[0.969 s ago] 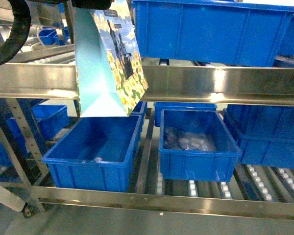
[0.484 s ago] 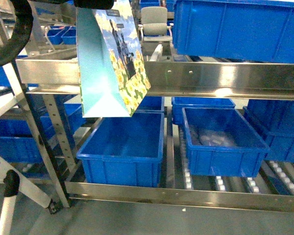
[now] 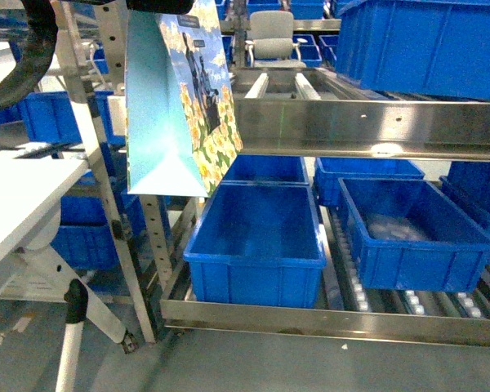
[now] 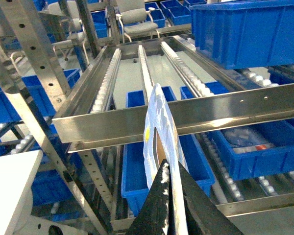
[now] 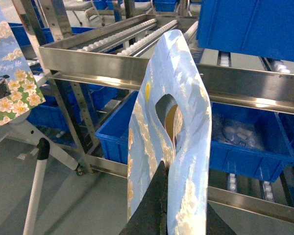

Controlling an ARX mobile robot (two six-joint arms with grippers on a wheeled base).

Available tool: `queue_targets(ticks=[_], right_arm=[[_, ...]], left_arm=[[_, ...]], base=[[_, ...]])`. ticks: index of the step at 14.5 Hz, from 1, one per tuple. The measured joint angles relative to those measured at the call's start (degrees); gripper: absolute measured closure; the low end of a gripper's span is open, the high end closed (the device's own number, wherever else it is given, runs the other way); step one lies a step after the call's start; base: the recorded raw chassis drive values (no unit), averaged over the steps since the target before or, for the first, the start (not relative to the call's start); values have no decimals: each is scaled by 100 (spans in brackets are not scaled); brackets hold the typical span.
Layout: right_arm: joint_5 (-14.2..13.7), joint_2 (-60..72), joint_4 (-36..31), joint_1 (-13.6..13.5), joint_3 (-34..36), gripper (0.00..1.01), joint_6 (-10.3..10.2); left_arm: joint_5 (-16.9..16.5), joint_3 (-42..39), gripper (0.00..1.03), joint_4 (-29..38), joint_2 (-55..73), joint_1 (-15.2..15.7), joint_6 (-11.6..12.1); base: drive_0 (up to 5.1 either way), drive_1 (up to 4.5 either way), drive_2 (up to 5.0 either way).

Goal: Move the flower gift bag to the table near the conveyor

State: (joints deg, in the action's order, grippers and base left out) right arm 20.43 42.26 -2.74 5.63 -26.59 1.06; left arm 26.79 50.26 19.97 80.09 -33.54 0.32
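Observation:
The flower gift bag [image 3: 184, 98], teal-sided with yellow flowers on its face, hangs at the top left of the head view, in front of the conveyor [image 3: 367, 126]. My left gripper [image 4: 170, 169] is shut on the bag's top edge [image 4: 159, 127], seen edge-on in the left wrist view. The same bag shows at the left edge [image 5: 12, 83] of the right wrist view. My right gripper [image 5: 166, 169] is shut on a second bag, pale blue with clouds [image 5: 179, 112]; it is out of the head view. The white table [image 3: 16, 196] lies at the left, below the flower bag.
Blue bins [image 3: 257, 237] [image 3: 416, 233] sit on the lower roller shelf, and a larger one [image 3: 429, 45] on the upper shelf. A perforated steel upright [image 3: 106, 147] stands between table and rack. The table's legs [image 3: 69, 327] splay onto the grey floor. An office chair [image 3: 273, 37] stands behind.
The rack and bins have slid right in the head view, and the white table has come into view at the left. The flower bag hangs in the same grip.

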Motion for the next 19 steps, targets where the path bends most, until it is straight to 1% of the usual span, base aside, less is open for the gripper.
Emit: queue_targets(ticks=[7, 19], right_arm=[[0, 2, -4, 0, 0, 99, 0], [-4, 15, 20, 2, 7, 99, 0]], left_arm=[[0, -2, 101, 2, 0, 0, -2], [0, -4, 101, -17, 0, 7, -2]], base=[[-484, 124, 354], [-499, 238, 238]])
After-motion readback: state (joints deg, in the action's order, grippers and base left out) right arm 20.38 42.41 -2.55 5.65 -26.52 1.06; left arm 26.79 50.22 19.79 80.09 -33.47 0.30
